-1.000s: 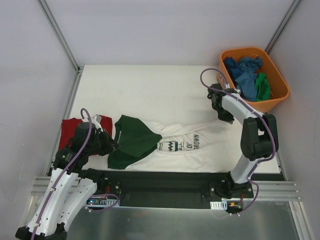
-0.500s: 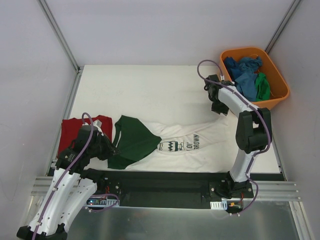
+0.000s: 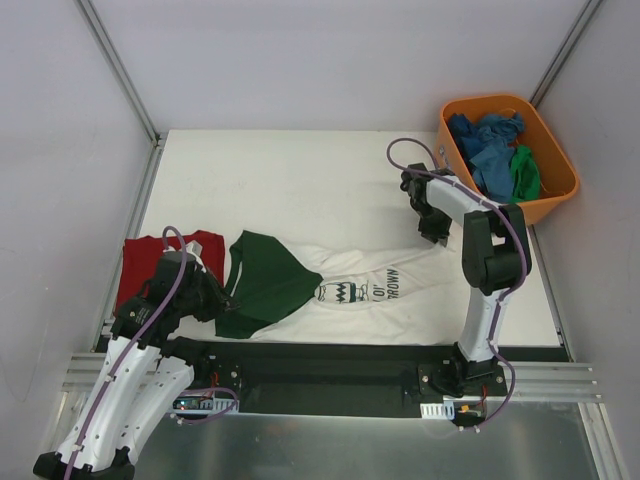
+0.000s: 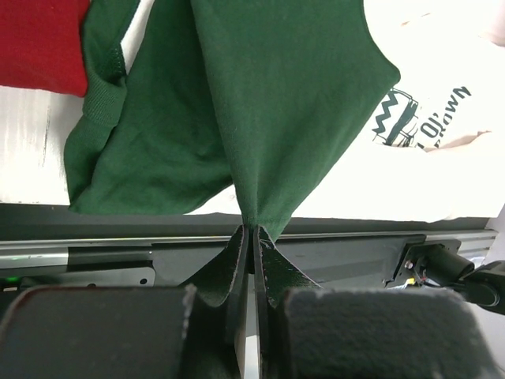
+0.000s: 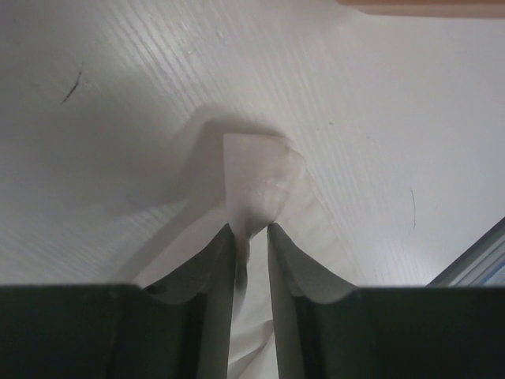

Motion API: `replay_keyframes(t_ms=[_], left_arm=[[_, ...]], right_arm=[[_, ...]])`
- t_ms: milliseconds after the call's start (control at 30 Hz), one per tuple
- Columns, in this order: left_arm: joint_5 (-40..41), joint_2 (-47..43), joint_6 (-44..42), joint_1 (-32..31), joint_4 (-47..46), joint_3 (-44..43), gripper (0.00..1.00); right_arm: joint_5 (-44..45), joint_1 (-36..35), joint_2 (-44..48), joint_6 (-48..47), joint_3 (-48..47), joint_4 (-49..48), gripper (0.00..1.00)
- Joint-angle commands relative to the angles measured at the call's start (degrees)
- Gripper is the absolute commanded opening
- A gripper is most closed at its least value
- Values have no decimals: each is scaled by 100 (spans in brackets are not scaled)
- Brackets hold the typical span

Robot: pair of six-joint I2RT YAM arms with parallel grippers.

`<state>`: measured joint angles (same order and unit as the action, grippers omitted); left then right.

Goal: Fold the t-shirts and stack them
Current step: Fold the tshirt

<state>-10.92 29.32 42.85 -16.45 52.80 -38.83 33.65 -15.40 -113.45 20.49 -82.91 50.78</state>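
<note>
Left hand (image 4: 252, 230), low at near left, clamps the shirt's (image 4: 260, 118) green cloth. Right hand (image 5: 251, 230), reaching far right, straddles its white fold, nearly shut.

It was a robotics lab, set up as a closed test cell. A white desk (image 3: 300, 180) stood boxed in by plain pale panels (image 3: 60, 150) joined by bare metal struts (image 3: 116, 65). Two white robot arms, the left arm (image 3: 125, 360) and the right arm (image 3: 490, 260), were bolted to a black plate (image 3: 330, 362) on an aluminium rail (image 3: 330, 390) at the near edge, trailing purple cables (image 3: 400, 142) beside an exposed circuit board (image 3: 205, 403). A t-shirt (image 3: 380, 300) lay spread on the desk, and an orange tub (image 3: 555, 160) of crumpled clothes (image 3: 490, 150) sat at its far corner
</note>
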Motion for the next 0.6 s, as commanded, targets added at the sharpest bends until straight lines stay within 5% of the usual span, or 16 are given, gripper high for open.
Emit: replay_keyframes(t_ms=[0, 300, 567], left_arm=[[160, -23, 57, 1, 64, -55, 0], [143, 38, 4, 1, 178, -186, 0], [204, -49, 22, 1, 617, -529, 0]], right_arm=[[467, 19, 314, 236, 117, 379, 22], [459, 72, 797, 140, 583, 301, 2], [326, 2, 1615, 209, 1250, 362, 4]])
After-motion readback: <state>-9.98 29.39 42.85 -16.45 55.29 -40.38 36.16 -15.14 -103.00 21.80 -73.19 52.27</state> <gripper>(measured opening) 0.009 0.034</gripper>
